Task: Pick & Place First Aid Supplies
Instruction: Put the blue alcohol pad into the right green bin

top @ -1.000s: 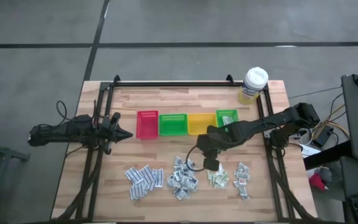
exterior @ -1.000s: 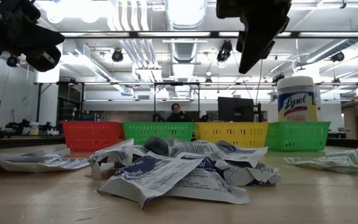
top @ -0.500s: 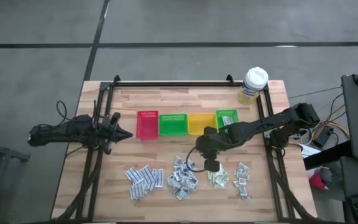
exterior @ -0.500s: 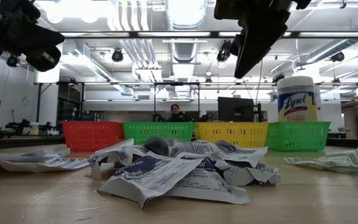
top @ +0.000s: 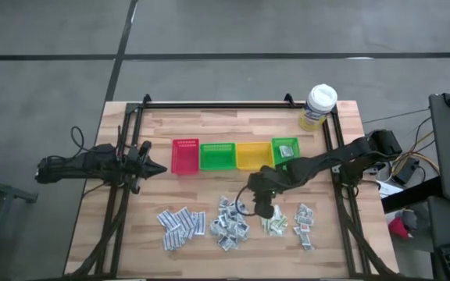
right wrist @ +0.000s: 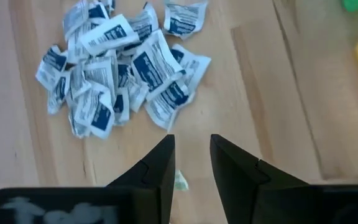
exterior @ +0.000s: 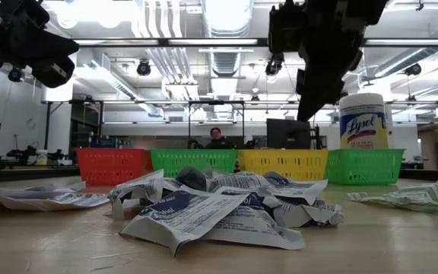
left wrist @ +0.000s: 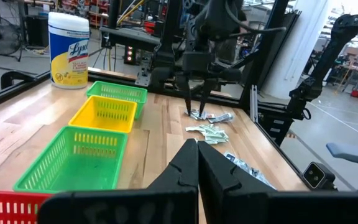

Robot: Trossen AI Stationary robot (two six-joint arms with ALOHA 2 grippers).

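The first aid supplies, small flat foil-and-paper sachets, are lying in four loose heaps across the near half of the pale wooden table: white-and-blue sachets, grey-silver sachets, pale green sachets and white-and-red sachets. The right gripper is hanging above the gap between the grey-silver and pale green heaps, its two dark fingers standing slightly apart with nothing between them. The left gripper is waiting over the table's left side, level with the red plastic basket, with its fingers pressed together and empty. These sachets are probably very light, thin and crinkly, likely to slide on the wood and bend under a pinch, so pinching one raised edge or corner of a topmost sachet seems wisest. They are lying flat at jumbled angles, long axes pointing every way, so no single approach direction is suiting all of them.
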